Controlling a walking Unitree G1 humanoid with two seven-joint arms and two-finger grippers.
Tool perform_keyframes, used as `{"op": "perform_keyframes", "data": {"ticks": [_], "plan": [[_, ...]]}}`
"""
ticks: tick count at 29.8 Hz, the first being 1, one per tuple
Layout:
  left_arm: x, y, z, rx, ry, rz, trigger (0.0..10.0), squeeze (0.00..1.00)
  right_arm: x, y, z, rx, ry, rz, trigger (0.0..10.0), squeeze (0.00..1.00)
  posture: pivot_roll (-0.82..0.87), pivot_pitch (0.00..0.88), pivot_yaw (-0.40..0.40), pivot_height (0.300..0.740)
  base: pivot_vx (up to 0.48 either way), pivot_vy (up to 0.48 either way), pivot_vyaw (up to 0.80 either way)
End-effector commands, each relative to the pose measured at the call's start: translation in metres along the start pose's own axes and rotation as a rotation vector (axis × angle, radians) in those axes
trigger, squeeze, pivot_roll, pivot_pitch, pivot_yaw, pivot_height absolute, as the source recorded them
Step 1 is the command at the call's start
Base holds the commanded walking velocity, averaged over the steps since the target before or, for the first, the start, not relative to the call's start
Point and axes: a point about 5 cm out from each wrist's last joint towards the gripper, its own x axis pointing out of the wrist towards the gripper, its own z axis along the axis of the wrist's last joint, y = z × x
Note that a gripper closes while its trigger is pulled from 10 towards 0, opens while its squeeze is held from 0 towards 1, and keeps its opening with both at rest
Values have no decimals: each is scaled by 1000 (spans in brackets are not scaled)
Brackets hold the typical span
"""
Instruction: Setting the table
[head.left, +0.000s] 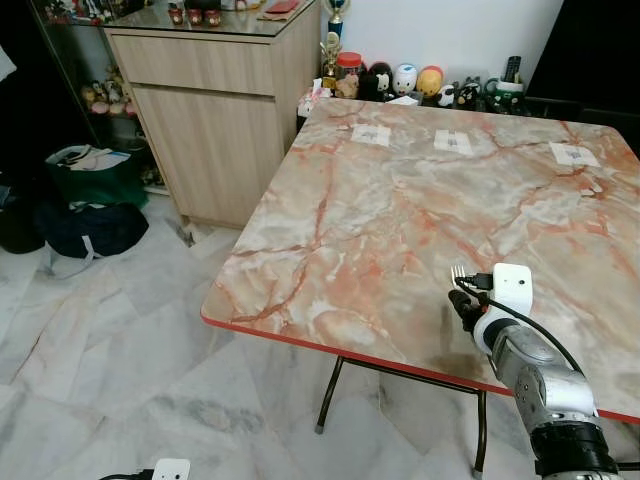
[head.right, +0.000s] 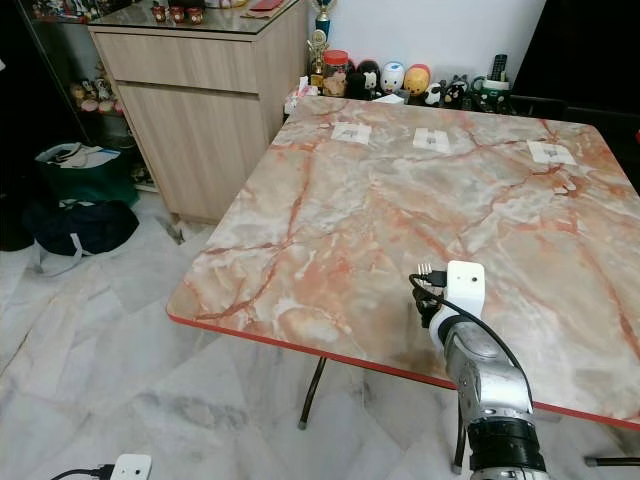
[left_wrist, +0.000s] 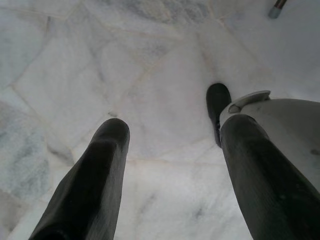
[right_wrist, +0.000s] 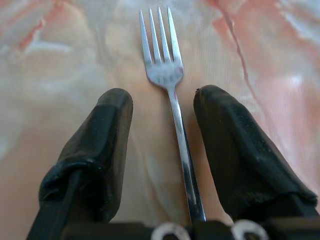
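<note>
A marble-patterned table (head.left: 400, 220) with a red edge fills the room's middle, its near half bare, with three small paper tags (head.left: 452, 142) spaced along its far side, perhaps marking places to be set. Left of it, against the wall, stands a wooden cabinet (head.left: 215, 120); figurines and jars (head.left: 400, 80) crowd the table's far edge, and dark bags (head.left: 85, 215) sit on the marble floor (head.left: 120, 340) to the far left.

Over the table's near right portion, the right gripper (right_wrist: 165, 125) is open around a metal fork (right_wrist: 167, 85) lying on the table. The wrist view shows the fork's handle running back between the two black fingers toward their base, tines pointing forward on the tabletop. The fingers stand apart on either side of the handle, not gripping it. The low, open gripper suggests the fork is about to be grasped.

The left gripper (left_wrist: 170, 165) hangs idle over the floor, fingers wide apart and empty.
</note>
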Motion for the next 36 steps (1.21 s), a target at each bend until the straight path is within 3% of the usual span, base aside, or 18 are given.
{"op": "perform_keyframes", "data": {"ticks": [1, 10, 11, 12, 13, 36], "plan": [[-1, 2, -5, 1, 29, -3, 10000, 0, 1, -4, -6, -6, 29, -11, 10000, 0, -55, 35, -10, 740, 0, 0, 0], [-1, 1, -4, 2, 26, -6, 10000, 0, 1, -8, -19, 1, 74, -26, 10000, 0, -54, 37, -10, 740, 0, 0, 0], [-1, 1, -4, 2, 26, -6, 10000, 0, 2, -8, -19, 1, 75, -24, 7725, 0, -54, 37, -10, 740, 0, 0, 0], [-1, 1, -4, 2, 26, -7, 10000, 0, 2, -8, -19, 0, 76, -23, 7725, 0, -54, 37, -10, 740, 0, 0, 0], [-1, 0, -4, 2, 26, -7, 10000, 0, 2, -7, -19, -1, 76, -18, 0, 0, -53, 35, -11, 740, 0, 0, 0], [-1, -4, -7, 0, 37, -22, 10000, 0, 5, 3, -20, -36, 71, 16, 0, 0, -52, 35, -15, 740, 0, 0, 0]]}}
